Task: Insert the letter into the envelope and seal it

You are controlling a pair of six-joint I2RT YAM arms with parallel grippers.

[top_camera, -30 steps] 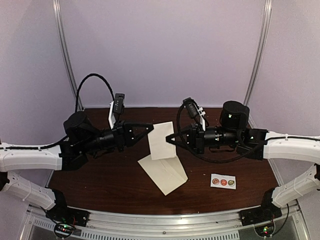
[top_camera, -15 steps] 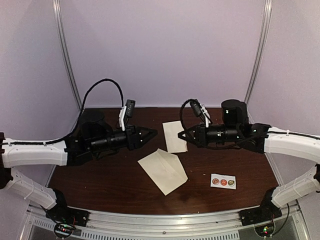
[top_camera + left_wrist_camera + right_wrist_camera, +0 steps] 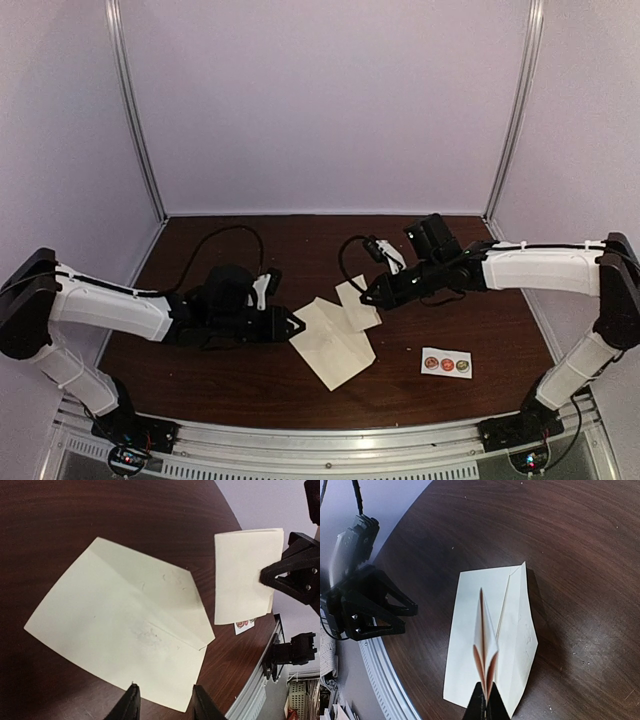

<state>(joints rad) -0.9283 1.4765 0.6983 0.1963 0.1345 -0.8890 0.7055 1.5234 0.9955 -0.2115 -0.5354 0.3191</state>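
From above, a cream, long rectangular paper envelope (image 3: pixel 335 348) lies flat near the middle of the dark brown wooden desk (image 3: pixel 200 250), its pointed flap spread open. The left tool (image 3: pixel 297 327) sits low at the envelope's left corner; whether it touches the paper cannot be told. The right tool (image 3: pixel 368 297) holds a folded cream paper letter (image 3: pixel 357 304) just over the envelope's far edge. A small white strip of round stickers (image 3: pixel 446 363) lies to the right, well apart.

From the left wrist, the left tool (image 3: pixel 165 707) shows its two fingers (image 3: pixel 131 705) moderately spread, nothing between them, poised over the envelope's (image 3: pixel 125 635) near edge. Beyond, the right tool (image 3: pixel 277 577) pinches one edge of the letter (image 3: pixel 242 575), above the sticker strip (image 3: pixel 245 625).

From the right wrist, the right tool (image 3: pixel 485 707) is clamped narrowly on the letter (image 3: pixel 485 650), seen edge-on and standing above the envelope (image 3: pixel 467 630). The left tool (image 3: pixel 402 617) waits near the envelope's side, fingers parted.
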